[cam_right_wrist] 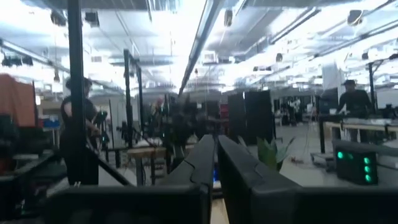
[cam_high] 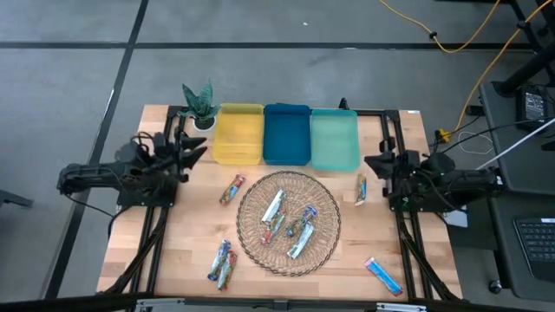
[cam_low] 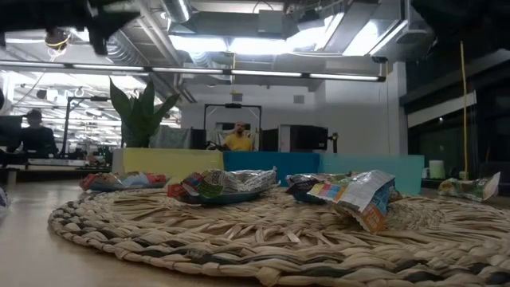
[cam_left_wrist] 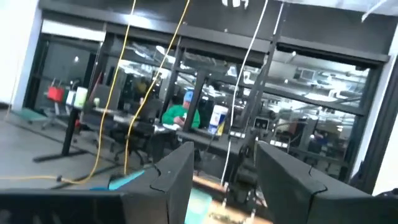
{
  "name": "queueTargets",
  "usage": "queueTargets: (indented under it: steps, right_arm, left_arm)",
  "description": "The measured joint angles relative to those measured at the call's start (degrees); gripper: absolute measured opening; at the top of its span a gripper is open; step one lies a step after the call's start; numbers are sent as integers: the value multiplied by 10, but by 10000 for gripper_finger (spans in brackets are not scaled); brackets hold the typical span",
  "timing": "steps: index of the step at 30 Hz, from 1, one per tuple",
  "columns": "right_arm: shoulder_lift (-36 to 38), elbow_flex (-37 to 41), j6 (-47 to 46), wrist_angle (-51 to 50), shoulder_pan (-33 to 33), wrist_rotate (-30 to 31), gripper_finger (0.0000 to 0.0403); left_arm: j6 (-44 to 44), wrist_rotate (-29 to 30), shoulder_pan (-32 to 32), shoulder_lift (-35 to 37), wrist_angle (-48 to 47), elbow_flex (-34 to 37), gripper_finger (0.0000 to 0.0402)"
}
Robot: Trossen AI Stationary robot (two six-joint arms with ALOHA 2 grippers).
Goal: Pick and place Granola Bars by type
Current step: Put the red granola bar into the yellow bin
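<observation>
Evidently no pick has begun: left of the wicker basket (cam_high: 257,243) the left gripper (cam_high: 192,150) waits part-open and empty, bars (cam_high: 288,227) lie in and around the basket, and right of it the right gripper (cam_high: 371,165) sits closed, so next comes a reach down.

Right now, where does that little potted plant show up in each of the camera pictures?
High view: plant at the table's far-left corner, beside the yellow tray.
Low view: plant at left, behind the yellow tray.
Left wrist view: not in it.
Right wrist view: leaves just right of the right end effector.
Shared landmark: the yellow tray, in the high and low views.
</observation>
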State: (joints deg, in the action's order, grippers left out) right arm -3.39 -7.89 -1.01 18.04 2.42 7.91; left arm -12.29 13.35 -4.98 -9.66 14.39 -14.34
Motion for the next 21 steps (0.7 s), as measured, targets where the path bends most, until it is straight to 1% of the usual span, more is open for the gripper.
queueTargets:
  steps: [5,9,13,16,18,21]
  right_arm:
    - [-22,-92,-2,-88,0,15,26]
    - [-62,-171,-1,-145,0,17,26]
    - [-114,-243,-1,-201,0,17,26]
    - [-157,-287,0,-227,0,17,26]
    - [-187,-312,3,-235,0,17,26]
    - [-227,-338,36,-238,0,15,26]
  left_arm:
    - [4,0,0,-96,-101,-131,162]
    - [-21,-1,0,-182,-181,-232,162]
    - [-26,-32,0,-255,-257,-315,162]
    - [-29,-70,0,-306,-323,-367,161]
    - [-36,-94,0,-339,-374,-397,159]
    - [-43,-117,0,-386,-458,-424,151]
